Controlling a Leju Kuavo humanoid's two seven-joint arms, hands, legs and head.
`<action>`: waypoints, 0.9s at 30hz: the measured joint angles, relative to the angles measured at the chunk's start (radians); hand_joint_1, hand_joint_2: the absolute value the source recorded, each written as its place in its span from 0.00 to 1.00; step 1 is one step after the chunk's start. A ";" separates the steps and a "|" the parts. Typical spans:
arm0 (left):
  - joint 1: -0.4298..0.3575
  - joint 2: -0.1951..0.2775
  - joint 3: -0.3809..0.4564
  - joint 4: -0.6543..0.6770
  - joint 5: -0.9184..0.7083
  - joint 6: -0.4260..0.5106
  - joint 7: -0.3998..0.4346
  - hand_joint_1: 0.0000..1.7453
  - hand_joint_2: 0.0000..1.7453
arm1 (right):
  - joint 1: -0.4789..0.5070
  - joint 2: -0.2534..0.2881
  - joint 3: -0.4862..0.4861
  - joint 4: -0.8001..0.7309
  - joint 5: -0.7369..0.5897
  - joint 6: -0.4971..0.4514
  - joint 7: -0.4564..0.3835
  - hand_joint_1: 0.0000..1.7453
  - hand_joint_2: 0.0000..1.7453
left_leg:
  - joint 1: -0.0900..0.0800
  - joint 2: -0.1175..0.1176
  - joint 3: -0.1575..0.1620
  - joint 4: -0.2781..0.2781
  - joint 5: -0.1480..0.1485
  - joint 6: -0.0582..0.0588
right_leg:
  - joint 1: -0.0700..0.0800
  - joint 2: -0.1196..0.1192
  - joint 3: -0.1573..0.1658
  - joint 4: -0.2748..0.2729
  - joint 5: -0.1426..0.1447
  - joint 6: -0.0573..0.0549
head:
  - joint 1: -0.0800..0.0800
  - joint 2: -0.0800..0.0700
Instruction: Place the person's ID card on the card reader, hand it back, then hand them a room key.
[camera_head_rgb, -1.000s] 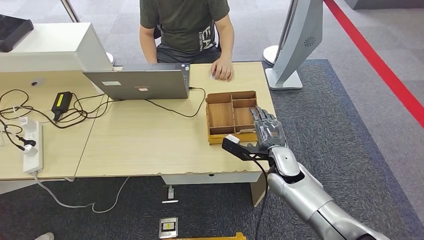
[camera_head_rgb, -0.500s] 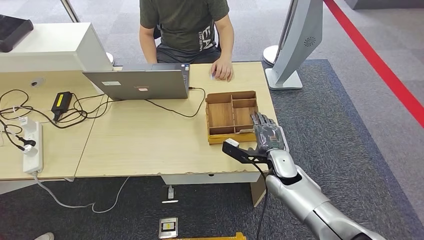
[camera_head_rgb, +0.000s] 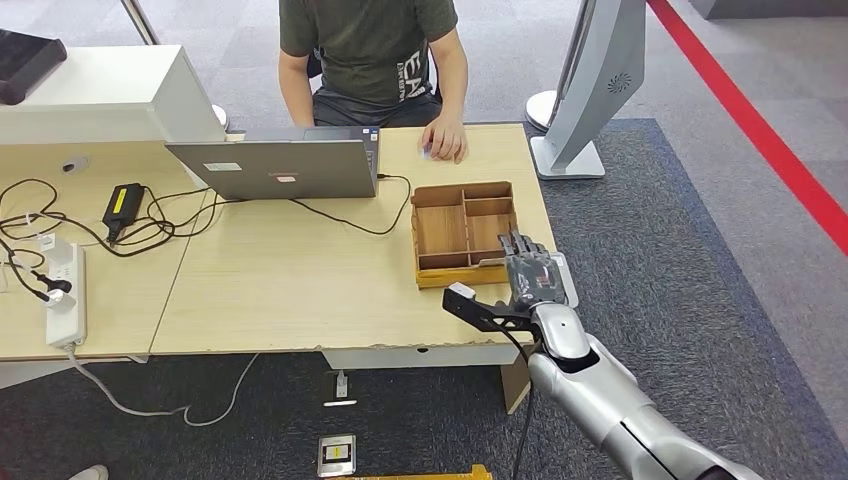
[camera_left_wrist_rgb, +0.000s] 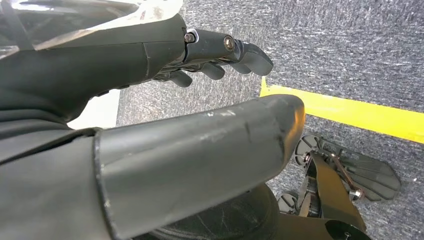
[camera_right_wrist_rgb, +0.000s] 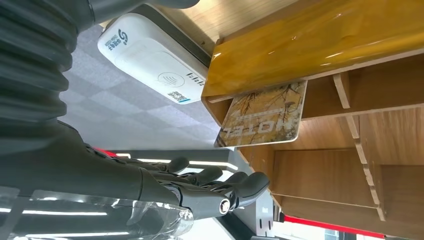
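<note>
Right hand (camera_head_rgb: 528, 274) flat, fingers extended over card reader (camera_right_wrist_rgb: 152, 65)

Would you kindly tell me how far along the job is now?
Nothing visibly finished: the card reader is bare, so the ID step is unclear. In hand: the right robot hand hovers empty by the wooden tray. Left: the hotel key card lies in the tray, not yet handed over.

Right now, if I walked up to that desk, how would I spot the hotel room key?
Start at the pale wooden desk and go to the wooden tray with compartments near its right end, beside the robot's right hand. The key card leans in a compartment by the white card reader. It alone has a leafy golden print reading HOTEL.
</note>
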 joint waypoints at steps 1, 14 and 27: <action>0.000 0.000 0.000 0.000 0.000 0.000 0.000 0.00 0.00 | 0.000 0.001 -0.001 0.002 0.001 0.000 0.000 0.00 1.00 | 0.000 0.000 0.000 0.000 0.000 0.000 | 0.000 0.000 0.000 0.000 0.000 0.000 | 0.000 0.000; 0.000 0.000 0.000 0.000 -0.016 -0.012 0.004 0.00 0.00 | 0.004 0.007 -0.017 0.010 0.025 -0.015 -0.010 0.00 1.00 | 0.000 0.000 0.000 0.000 0.000 0.000 | 0.000 0.000 0.000 0.000 0.000 0.000 | 0.000 0.000; 0.000 0.000 0.000 0.000 -0.008 -0.001 0.017 0.00 0.00 | 0.003 0.030 -0.016 0.009 0.050 -0.025 -0.030 0.00 1.00 | 0.000 0.000 0.000 0.000 0.000 0.000 | 0.000 0.000 0.000 0.000 0.000 0.000 | 0.000 0.000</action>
